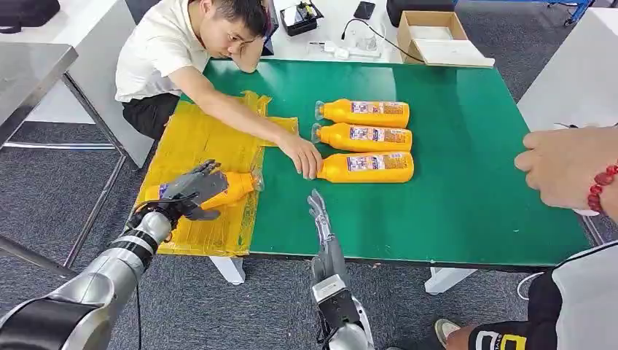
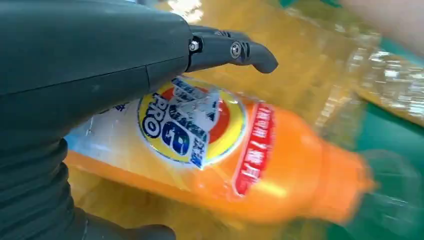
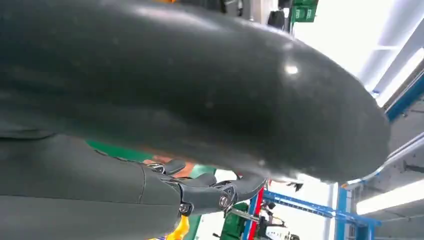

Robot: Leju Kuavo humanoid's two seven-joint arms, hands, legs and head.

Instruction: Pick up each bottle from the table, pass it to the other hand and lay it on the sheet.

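My left hand (image 1: 191, 191) grips an orange bottle (image 1: 239, 186) over the yellow sheet (image 1: 197, 142) at the table's left end, its clear cap pointing toward the green mat. Up close, the bottle's label (image 2: 192, 122) lies under my dark fingers (image 2: 230, 50). Three more orange bottles lie side by side on the mat: far (image 1: 364, 112), middle (image 1: 366, 137) and near (image 1: 368, 167). My right hand (image 1: 318, 211) hovers open over the table's front edge, fingers straight, holding nothing; its fingers (image 3: 200, 195) are also seen from the right wrist.
A seated person reaches across the sheet, one hand (image 1: 302, 155) at the near bottle's cap. Another person's hand (image 1: 561, 164) with a red bead bracelet hangs over the green table (image 1: 466, 204) at its right edge. A cardboard box (image 1: 437, 36) stands beyond.
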